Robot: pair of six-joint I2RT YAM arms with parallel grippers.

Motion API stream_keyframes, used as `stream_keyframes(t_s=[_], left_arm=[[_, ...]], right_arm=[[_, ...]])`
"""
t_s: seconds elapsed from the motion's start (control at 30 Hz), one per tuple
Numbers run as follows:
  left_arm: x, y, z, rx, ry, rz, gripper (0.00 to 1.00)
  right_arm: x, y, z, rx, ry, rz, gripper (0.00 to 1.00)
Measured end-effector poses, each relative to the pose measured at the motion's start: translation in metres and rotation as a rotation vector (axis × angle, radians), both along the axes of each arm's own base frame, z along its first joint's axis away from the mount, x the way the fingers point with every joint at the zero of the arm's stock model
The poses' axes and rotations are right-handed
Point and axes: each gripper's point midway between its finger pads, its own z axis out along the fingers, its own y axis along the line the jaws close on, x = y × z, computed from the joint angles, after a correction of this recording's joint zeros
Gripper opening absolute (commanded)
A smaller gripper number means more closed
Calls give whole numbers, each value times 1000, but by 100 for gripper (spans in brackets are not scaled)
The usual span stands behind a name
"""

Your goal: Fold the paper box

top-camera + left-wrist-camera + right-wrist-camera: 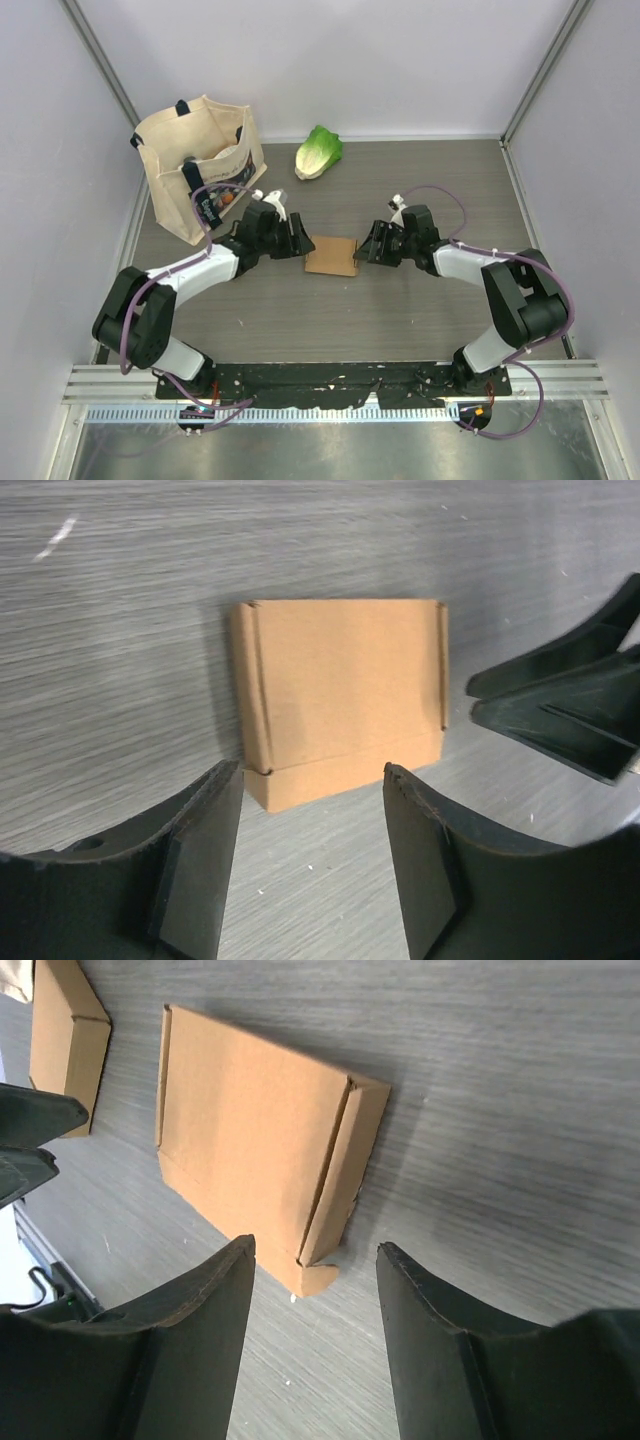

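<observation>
Paper box [332, 256] lies between left claw [300, 242] and right claw [366, 246].

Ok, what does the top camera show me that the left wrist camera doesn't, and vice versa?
Only the top view: the tote bag and the lettuce at the far side of the table, plus the left gripper and right gripper flanking the paper box from opposite sides.
Only the left wrist view: the box's creases and folded side flaps up close, with the left fingers spread open at its near edge.
Both: the box lying flat, with neither gripper clamping it.
</observation>
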Motion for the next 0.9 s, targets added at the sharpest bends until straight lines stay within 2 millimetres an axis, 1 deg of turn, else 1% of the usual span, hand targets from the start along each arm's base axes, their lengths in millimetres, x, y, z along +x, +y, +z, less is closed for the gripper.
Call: stream_keyframes(t_s=[0.03, 0.13, 0.17, 0.2, 0.23, 0.3, 0.33, 0.37, 0.4, 0.5, 0.57, 0.6, 0.7, 0.73, 0.77, 0.8, 0.87, 0.9], left_arm=[[2, 4, -1, 7, 3, 19, 69], [3, 15, -11, 29, 21, 73, 70], [3, 17, -14, 33, 30, 88, 69], [3, 18, -16, 36, 35, 94, 67], [3, 20, -18, 38, 41, 102, 60], [6, 20, -23, 39, 52, 112, 51], [6, 20, -26, 38, 62, 116, 50], [6, 20, -31, 41, 75, 117, 50], [7, 18, -36, 42, 87, 115, 50], [11, 12, -48, 37, 118, 102, 50], [15, 4, -55, 17, 138, 84, 47], [16, 1, -57, 6, 146, 79, 42], [16, -8, -60, -26, 156, 59, 39], [17, -8, -59, -31, 154, 57, 40], [18, -8, -58, -33, 152, 60, 43], [18, -8, -58, -34, 151, 62, 51], [16, -6, -55, -31, 147, 60, 58], [15, -6, -52, -31, 142, 59, 64]], right_arm=[[3, -2, 1, -12, -6, 0, 57], [14, -1, 4, -26, -24, 5, 52], [19, 1, 3, -27, -28, 7, 51], [22, 2, 2, -27, -28, 9, 49], [25, 4, 0, -26, -27, 10, 42], [27, 4, -8, -29, -15, 9, 36], [26, 4, -12, -30, -2, 7, 32], [26, 5, -16, -32, 11, 4, 31], [25, 5, -19, -27, 25, 3, 30], [29, 11, -16, 3, 19, 12, 29], [31, 14, -15, 19, 18, 12, 29], [31, 15, -15, 29, 22, 14, 29], [31, 18, -16, 47, 28, 15, 28], [32, 17, -17, 50, 28, 13, 27], [33, 17, -17, 55, 28, 12, 25], [34, 17, -17, 60, 30, 10, 22], [35, 17, -17, 79, 38, 3, 18], [36, 17, -17, 90, 40, -1, 15]])
